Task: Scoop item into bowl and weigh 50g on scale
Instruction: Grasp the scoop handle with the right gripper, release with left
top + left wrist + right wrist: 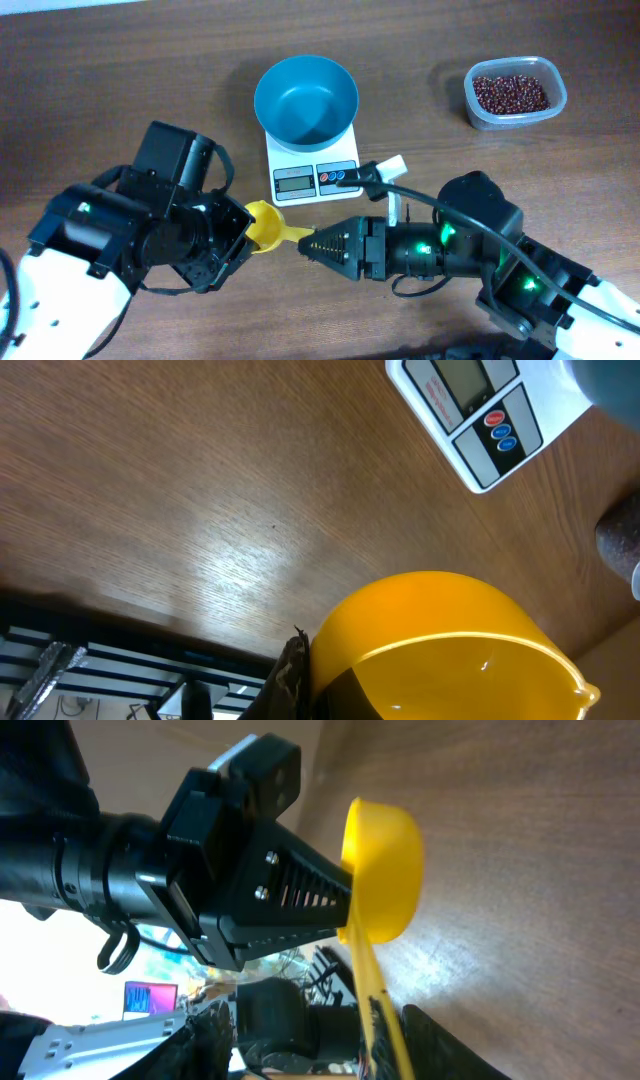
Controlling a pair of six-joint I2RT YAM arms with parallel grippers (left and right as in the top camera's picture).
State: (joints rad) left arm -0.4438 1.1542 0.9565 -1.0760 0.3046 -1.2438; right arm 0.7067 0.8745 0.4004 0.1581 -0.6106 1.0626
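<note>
Scoop (268, 228) cup touches left gripper (243, 232); unclear whether handle is pinched by right gripper (303, 243).

No words or numbers are showing legibly anywhere. On the scale (480, 415) at the table's middle, the grey display (470, 380) is apparently showing nothing, and marks beside the red and blue buttons (503, 432) are blurring.

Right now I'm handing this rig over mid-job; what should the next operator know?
Left pincer: shut on the rim of the yellow scoop.
Right pincer: scoop handle between its jaws, grip unclear.
Blue bowl sits empty on the scale.
Beans are in the clear tub, far right.
Done: bowl placed. To do: scoop beans, fill to 50g.
</note>
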